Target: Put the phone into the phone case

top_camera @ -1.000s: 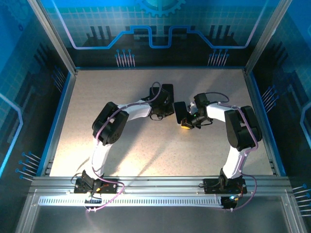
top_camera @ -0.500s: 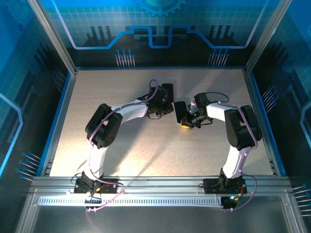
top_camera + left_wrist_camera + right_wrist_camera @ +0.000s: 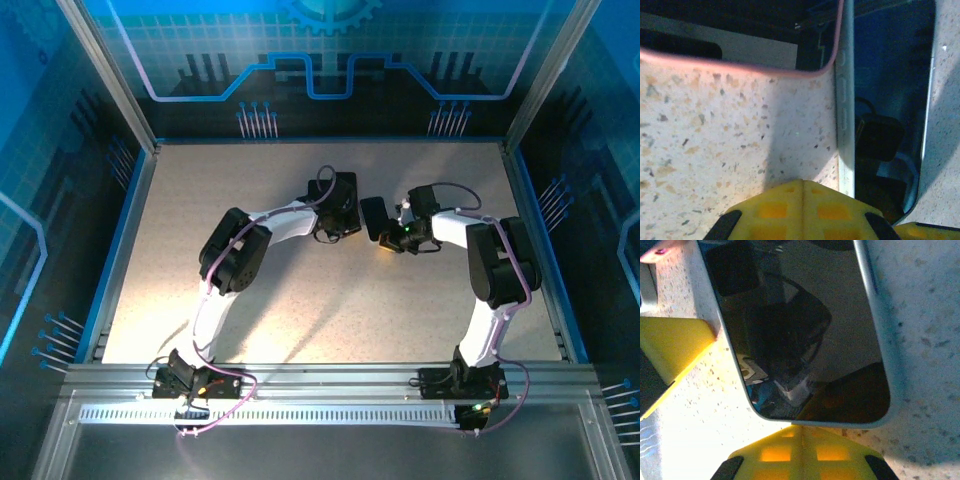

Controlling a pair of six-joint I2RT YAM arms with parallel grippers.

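- In the top camera, the phone (image 3: 373,218) lay flat on the table (image 3: 200,180). It was far from the arm bases and about in the middle from side to side.
- The left arm (image 3: 280,220) reached in from one side and the right arm (image 3: 455,228) from the other, so the phone sat between their ends.
- A dark flat shape (image 3: 345,188) lay right by the end of the left arm. I could not tell if it was the phone case or a part of the arm.
- In the left wrist camera, the left gripper (image 3: 802,200) had its yellow fingers pressed together, with nothing in them.
- It was low over the table, just beside the phone's long pale edge with the little button bumps. The pink rim of a dark, shiny flat thing lay on the table ahead.
- In the right wrist camera, the right gripper (image 3: 801,445) was pinched together too and held nothing.
- Its tip sat at the phone's short end, touching it or very nearly. The dark shiny screen faced up.
- Another yellow finger (image 3: 670,350) sat by the phone's left side. It was likely the left gripper's.
- I think the step in hand was nudging the phone with closed tips to line it up.
- The pale rim could have been the case or the phone's own frame, and I could not tell which.
- The next move called for small, soft pushes from both sides at once, so the phone would not spin or slide away.
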